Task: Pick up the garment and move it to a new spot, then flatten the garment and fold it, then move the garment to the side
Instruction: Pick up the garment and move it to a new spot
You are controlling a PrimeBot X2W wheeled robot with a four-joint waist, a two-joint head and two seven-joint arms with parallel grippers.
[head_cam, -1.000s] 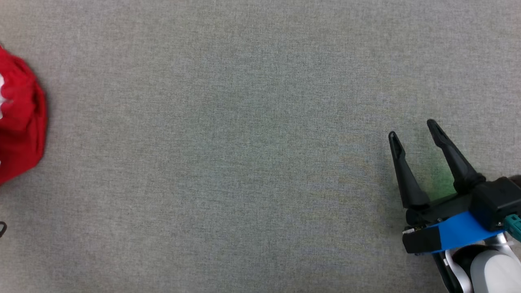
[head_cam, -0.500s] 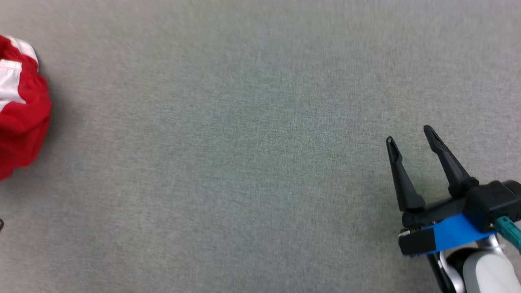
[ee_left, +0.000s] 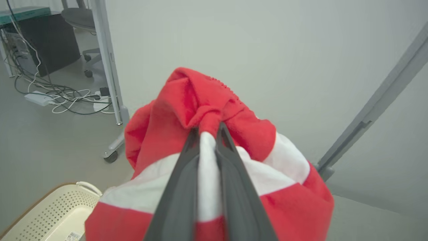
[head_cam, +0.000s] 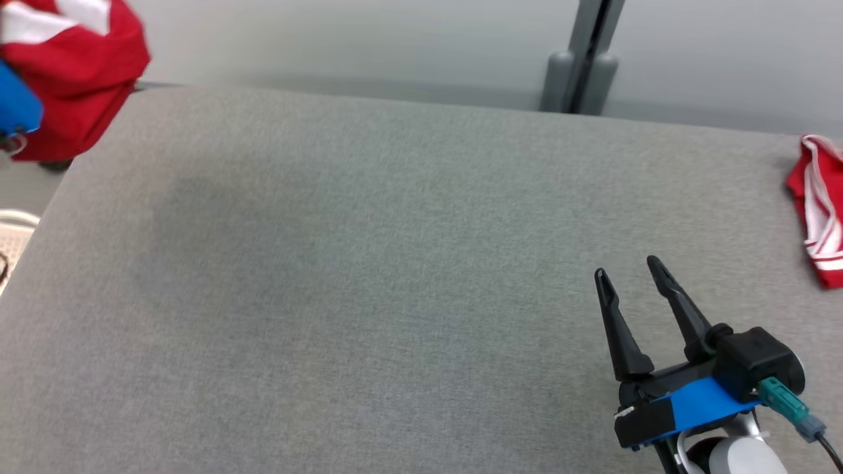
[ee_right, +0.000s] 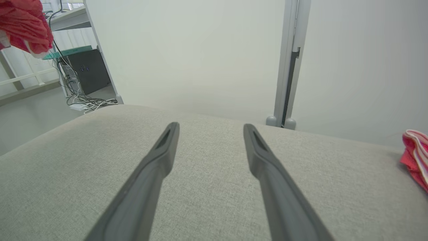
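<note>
Head view: The garment (head_cam: 82, 79), red with white bands, hangs bunched at the upper left, raised off the surface just past the far left corner of the grey fabric table (head_cam: 329, 296). The right gripper (head_cam: 627, 270) sits low at the right over the table, fingers parted, nothing between them. A second red-and-white cloth (head_cam: 820, 210) lies on the table at the right edge, well apart from the garment. A pale basket (head_cam: 13, 230) shows at the left edge, below table level.

Left wrist view: The left gripper (ee_left: 209, 129) is clenched on a gathered fold of the garment. White cloth is pinched between the nearly closed fingers and red cloth bunches at the tips. The perforated basket lies below, at lower left.

Right wrist view: The jaws stand wide and empty above the table. The garment shows at the top left, the second cloth at the right edge.
</note>
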